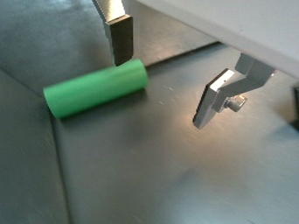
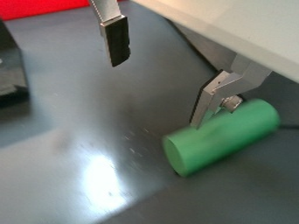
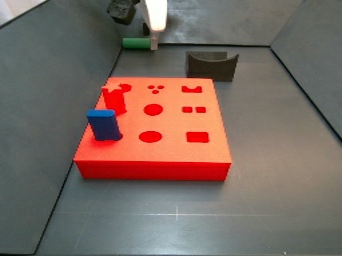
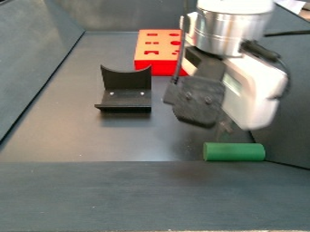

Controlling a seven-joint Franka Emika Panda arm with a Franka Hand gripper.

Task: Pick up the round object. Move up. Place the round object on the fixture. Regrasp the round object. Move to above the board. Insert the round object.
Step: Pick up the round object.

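From my remote station I see a smooth, dark grey floor (image 3: 267,190) forming the bottom of a shallow enclosure, with dark grey side walls (image 3: 38,130) rising at a slant on either side and a back wall (image 3: 221,20) of the same grey closing the far end. In a side view a near wall (image 4: 109,195) crosses the foreground as a flat grey band. Light from above makes a soft pale glare (image 2: 103,166) on the faintly glossy floor in a wrist view, and I cannot see the lamp, any window or any furniture.
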